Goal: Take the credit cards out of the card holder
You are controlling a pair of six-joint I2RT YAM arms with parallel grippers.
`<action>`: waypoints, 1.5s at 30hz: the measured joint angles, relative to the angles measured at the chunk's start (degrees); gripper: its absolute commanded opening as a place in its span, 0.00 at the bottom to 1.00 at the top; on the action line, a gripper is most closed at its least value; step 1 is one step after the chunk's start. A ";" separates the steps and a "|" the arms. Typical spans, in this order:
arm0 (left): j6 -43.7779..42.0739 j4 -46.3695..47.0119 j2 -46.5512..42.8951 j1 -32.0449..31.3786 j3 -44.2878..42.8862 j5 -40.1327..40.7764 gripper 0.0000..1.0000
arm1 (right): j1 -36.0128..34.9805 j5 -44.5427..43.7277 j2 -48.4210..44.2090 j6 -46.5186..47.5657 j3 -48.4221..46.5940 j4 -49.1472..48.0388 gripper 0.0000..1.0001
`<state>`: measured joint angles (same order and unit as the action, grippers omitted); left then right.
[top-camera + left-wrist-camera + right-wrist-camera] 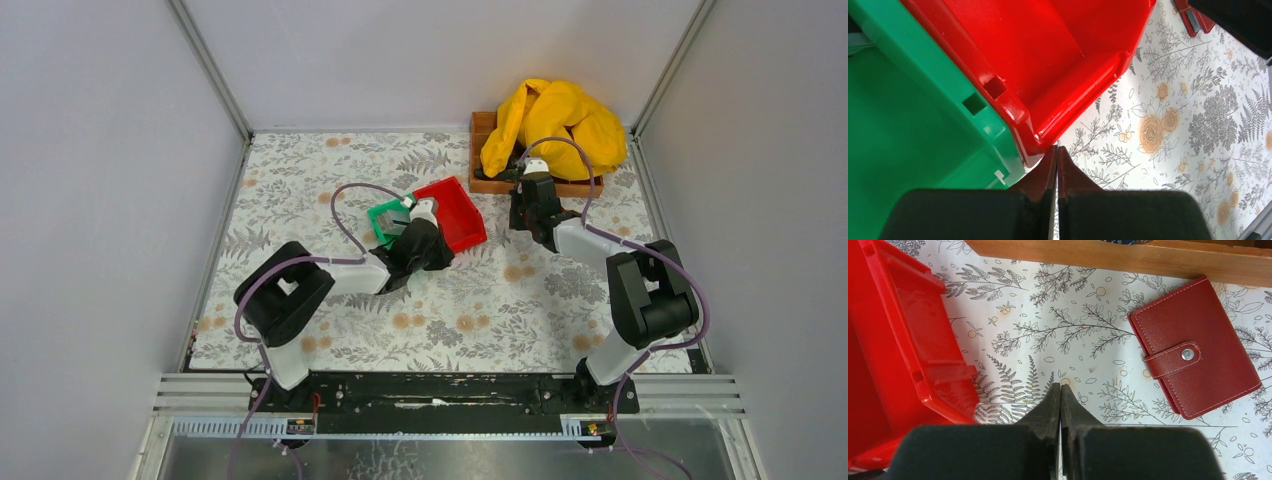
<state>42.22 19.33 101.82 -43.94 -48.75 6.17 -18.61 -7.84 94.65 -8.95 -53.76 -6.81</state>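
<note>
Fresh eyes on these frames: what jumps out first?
The crumpled yellow fabric heaped on the wooden tray at far right. Next, the red bin and green bin side by side at centre, by the left end effector. Then the card holder, snapped closed beside the tray, ahead of the shut right end effector.

L arm [285, 300] & R arm [650, 295]: same build. Chunky matte blk housings at the joints, pale grey/white links betw. them. Each has a white collar just behind the hand. Purple cable [334, 212] loops out from behind L wrist and runs back along the arm; R cable [562, 139] is the same colour.

L gripper [1057, 150]: two tapered wedge fingers, dark w/ reddish-brown tint, on blocky blk carriers. R gripper [1060, 387]: same shape, fingers plain blk.

Far from the hands, both bases sit on a scuffed blk bar [440, 395].
</note>
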 measured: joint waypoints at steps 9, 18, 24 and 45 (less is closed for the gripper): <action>-1.36 -0.35 -0.50 3.26 -1.29 -1.31 0.09 | 3.08 2.49 -0.59 -1.97 2.71 -3.02 0.27; -3.41 -3.08 -4.96 3.02 -1.27 -1.75 0.35 | 4.04 -3.63 -2.56 -2.01 2.62 -1.22 0.82; -5.25 -5.40 -11.50 1.90 -1.88 -1.62 0.76 | 4.63 -9.62 3.45 -0.20 -5.44 1.97 0.75; -10.03 -13.73 -18.97 1.44 -4.17 5.09 0.86 | 7.34 -11.93 14.14 2.64 -13.73 12.61 0.40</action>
<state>32.18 5.61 82.85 -42.50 -52.93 11.27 -11.27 -19.77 108.79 -6.31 -67.48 5.80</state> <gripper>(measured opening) 0.856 0.402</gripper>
